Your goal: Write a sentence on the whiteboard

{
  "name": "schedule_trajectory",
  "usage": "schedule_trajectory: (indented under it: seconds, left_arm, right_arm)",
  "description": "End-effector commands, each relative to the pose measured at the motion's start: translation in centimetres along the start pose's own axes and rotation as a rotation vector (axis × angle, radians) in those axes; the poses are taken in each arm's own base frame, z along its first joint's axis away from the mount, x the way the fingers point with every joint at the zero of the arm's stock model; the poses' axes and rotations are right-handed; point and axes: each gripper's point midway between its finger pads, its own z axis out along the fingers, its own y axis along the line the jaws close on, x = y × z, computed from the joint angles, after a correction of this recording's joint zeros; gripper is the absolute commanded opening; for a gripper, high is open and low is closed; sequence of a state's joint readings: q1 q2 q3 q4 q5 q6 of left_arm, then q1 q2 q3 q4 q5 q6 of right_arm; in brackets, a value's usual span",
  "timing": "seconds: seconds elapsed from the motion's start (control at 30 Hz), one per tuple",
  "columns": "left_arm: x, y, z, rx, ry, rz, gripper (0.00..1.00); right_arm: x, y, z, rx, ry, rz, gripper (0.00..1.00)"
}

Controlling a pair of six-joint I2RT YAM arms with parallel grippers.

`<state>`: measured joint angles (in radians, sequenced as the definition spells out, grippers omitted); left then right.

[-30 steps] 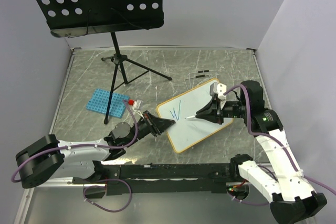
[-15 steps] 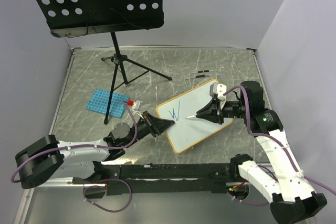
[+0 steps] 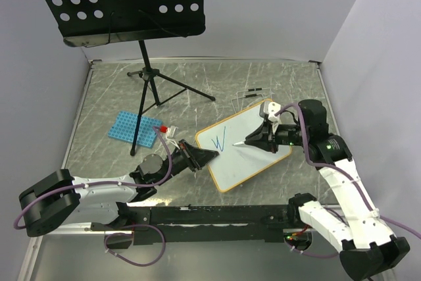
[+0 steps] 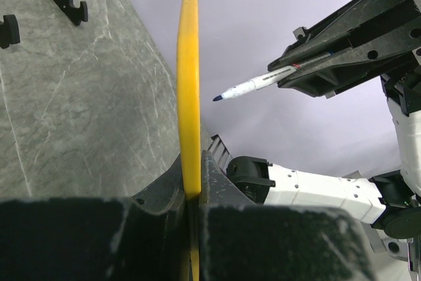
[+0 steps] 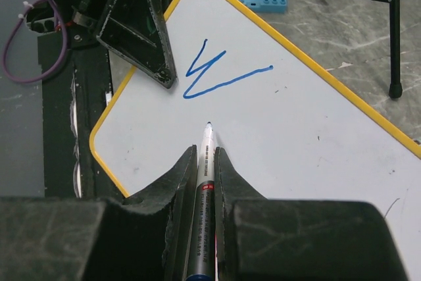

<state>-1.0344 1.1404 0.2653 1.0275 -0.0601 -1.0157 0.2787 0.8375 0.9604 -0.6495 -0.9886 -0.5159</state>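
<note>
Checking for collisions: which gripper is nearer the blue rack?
Left. The left gripper, clamped on the edge of the whiteboard, sits just right of the blue rack; the right gripper, holding the marker over it, is farther right.

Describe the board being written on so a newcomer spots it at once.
On the grey marbled table, look right of the black music stand, between the left hand and the right hand. The whiteboard is the white rectangle with a yellow frame and a blue W-like scribble, unlike the blue perforated rack to its left.
</note>
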Motion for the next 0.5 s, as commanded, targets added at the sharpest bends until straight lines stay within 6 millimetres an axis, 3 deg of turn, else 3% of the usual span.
schedule_trajectory:
  seconds: [0.0,0.27,0.47]
  left_arm:
    - [-4.3,-5.7,-0.1,0.187,-0.153,-0.061,0.01]
    - [-4.7,-5.9,0.1,0.188,-0.166,-0.086,0.01]
    - [-4.6,-5.7,0.3,0.181,-0.163,-0.088,0.01]
  right_arm:
    - [-1.7,-1.0,0.3,0.03,-0.017,-0.048,0.0]
    - [-2.1,-1.0,0.8,0.037,-0.017,-0.06,0.0]
    - [-4.0,-0.8,0.5,0.021,-0.047,-0.07,0.0]
